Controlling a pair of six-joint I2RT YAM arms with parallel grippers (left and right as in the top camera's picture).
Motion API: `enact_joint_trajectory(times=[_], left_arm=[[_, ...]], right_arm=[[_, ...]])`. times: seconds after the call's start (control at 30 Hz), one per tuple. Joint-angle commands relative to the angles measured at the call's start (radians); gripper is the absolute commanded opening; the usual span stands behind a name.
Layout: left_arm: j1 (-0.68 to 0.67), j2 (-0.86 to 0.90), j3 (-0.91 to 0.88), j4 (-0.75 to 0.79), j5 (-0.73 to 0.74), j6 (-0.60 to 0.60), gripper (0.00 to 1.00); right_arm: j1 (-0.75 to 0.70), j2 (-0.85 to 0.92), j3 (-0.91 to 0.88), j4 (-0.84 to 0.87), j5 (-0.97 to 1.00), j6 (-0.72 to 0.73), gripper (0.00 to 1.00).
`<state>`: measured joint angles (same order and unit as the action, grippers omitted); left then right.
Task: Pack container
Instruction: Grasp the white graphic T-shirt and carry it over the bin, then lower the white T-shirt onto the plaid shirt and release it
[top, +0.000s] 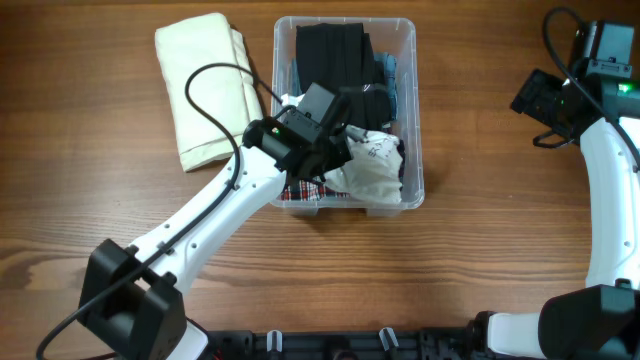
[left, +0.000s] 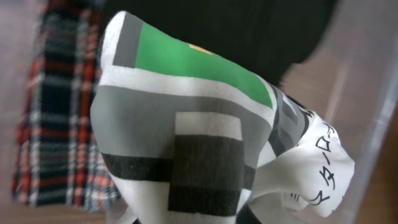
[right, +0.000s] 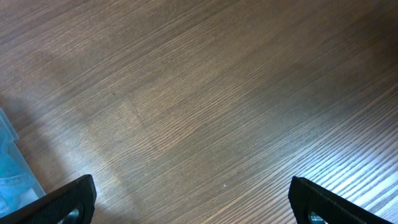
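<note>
As I look down, my left claw (top: 332, 148) pinches a printed white cloth (left: 186, 124) inside the bin (top: 416, 120), mid-frame. My right claw (right: 193, 198) hangs spread over the counter (right: 205, 93).

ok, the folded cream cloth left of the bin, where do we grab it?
Pinch the folded cream cloth on its long edge facing the bin, where the stacked layers show as a ridge. Come straight down from above with the jaws set across that edge. It lies flat on the table, so a sideways approach would probably just push it along.
</note>
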<state>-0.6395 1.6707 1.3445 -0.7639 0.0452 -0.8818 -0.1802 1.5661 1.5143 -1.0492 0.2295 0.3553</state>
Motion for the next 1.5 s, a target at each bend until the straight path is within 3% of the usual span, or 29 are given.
enact_joint_trajectory(times=[0.0, 0.3, 0.37, 0.4, 0.43, 0.5, 0.53, 0.63, 0.8, 0.9, 1.07, 1.17, 1.23, 1.47], left_arm=[[-0.005, 0.007, 0.016, -0.013, -0.075, -0.095, 0.04], [-0.005, 0.007, 0.016, 0.026, -0.104, -0.092, 0.04], [-0.005, 0.007, 0.015, 0.011, -0.107, -0.092, 0.09], [-0.005, 0.007, 0.015, 0.0, -0.113, -0.092, 0.21], [-0.005, 0.007, 0.015, -0.016, -0.119, -0.092, 0.42], [-0.005, 0.007, 0.015, -0.046, -0.119, -0.091, 0.62], [-0.005, 0.007, 0.015, -0.054, -0.119, -0.088, 0.69], [-0.005, 0.007, 0.015, -0.056, -0.119, 0.031, 0.75], [-0.005, -0.028, 0.018, -0.061, -0.146, 0.139, 0.73], [-0.005, -0.082, 0.018, -0.061, -0.229, 0.143, 0.71], [-0.016, -0.142, 0.018, -0.058, -0.237, 0.146, 0.64], [-0.054, -0.129, 0.017, -0.035, -0.238, 0.146, 0.54], [-0.074, -0.105, 0.017, -0.008, -0.238, 0.146, 0.42], [-0.082, 0.082, 0.017, 0.053, -0.241, 0.145, 0.52]], right_arm=[[0.002, -0.002, 0.009, 0.002, 0.01, 0.011, 1.0], [0.002, -0.002, 0.009, 0.002, 0.01, 0.012, 1.0], [0.002, -0.002, 0.009, 0.002, 0.01, 0.012, 1.0], [0.002, -0.002, 0.009, 0.002, 0.01, 0.012, 1.0], [0.002, -0.002, 0.009, 0.002, 0.01, 0.012, 1.0], [0.002, -0.002, 0.009, 0.002, 0.01, 0.011, 1.0], [0.002, -0.002, 0.009, 0.002, 0.01, 0.012, 1.0], [0.002, -0.002, 0.009, 0.002, 0.01, 0.011, 1.0], [0.002, -0.002, 0.009, 0.002, 0.01, 0.011, 1.0], [0.002, -0.002, 0.009, 0.002, 0.01, 0.012, 1.0], [0.002, -0.002, 0.009, 0.002, 0.01, 0.011, 1.0], [0.002, -0.002, 0.009, 0.002, 0.01, 0.012, 0.99], [0.002, -0.002, 0.009, 0.002, 0.01, 0.012, 1.0], [0.002, -0.002, 0.009, 0.002, 0.01, 0.012, 1.0]])
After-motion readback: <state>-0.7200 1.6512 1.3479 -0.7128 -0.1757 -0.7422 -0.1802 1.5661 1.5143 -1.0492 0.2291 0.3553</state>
